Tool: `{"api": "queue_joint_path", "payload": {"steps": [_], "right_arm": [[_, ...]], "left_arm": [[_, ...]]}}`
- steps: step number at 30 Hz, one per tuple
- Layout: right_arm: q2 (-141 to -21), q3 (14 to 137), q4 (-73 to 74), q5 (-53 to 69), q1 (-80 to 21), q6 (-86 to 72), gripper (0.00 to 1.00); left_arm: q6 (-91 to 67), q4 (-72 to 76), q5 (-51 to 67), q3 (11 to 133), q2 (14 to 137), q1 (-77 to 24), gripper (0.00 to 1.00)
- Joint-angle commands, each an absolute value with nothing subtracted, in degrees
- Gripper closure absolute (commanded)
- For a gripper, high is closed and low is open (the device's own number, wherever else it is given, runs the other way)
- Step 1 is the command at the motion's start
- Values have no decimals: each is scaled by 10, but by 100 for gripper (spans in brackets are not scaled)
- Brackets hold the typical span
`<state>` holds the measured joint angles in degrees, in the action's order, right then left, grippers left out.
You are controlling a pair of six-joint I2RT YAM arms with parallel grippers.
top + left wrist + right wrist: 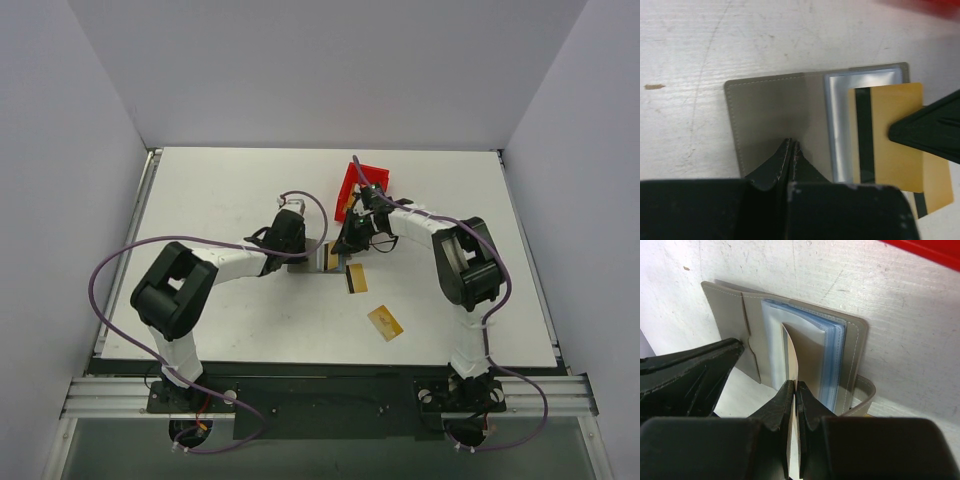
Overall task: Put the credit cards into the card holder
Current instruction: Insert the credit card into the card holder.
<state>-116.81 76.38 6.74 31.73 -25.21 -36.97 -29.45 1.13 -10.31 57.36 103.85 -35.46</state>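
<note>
card holder (323, 256) in the top external view: it lies open on the white table (220, 190), between the tips of the two arms and just in front of the red bin (352, 180). the left gripper (306, 250) reaches it from the left, the right gripper (345, 245) from the right. a second credit card (355, 278), with its black stripe showing, lies just beside the holder on its near side, and a third credit card (385, 322) lies apart, nearer the arm bases. left wrist view: the card holder (770, 115) is spread flat, with the grey cover on the left and the clear sleeves on the right. the left gripper (791, 150) has its jaws fully closed, and their tips meet over the middle of the cover; whether they pinch the cover or only press on it cannot be told. a gold credit card (895, 155), stripe up, lies over the sleeves with a dark finger (930, 130) of the right gripper on it. the second card (939, 187) shows partly under it. right wrist view: the right gripper (794, 390) has its jaws clamped on the credit card (790, 352), seen edge-on and slightly bowed, its far end at the bluish sleeves of the card holder (855, 340). a finger (690, 375) of the left gripper sits over the holder's left flap. the red bin (930, 250) edges the top right corner.
</note>
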Motion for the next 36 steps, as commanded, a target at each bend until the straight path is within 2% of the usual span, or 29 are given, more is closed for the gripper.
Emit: {"api": "queue_joint_path", "payload": {"steps": [1, 13, 25, 36], "right_arm": [[-1191, 768, 87, 302, -259, -367, 100], [-1197, 771, 87, 301, -256, -368, 100], [-1184, 757, 84, 297, -248, -367, 100], [-1126, 725, 80, 293, -226, -365, 100]], "left_arm": [[-280, 88, -36, 588, 1020, -363, 100], [-260, 117, 16, 624, 1054, -385, 100], [-276, 43, -76, 621, 1080, -381, 100], [-283, 45, -83, 583, 1078, -374, 100]]}}
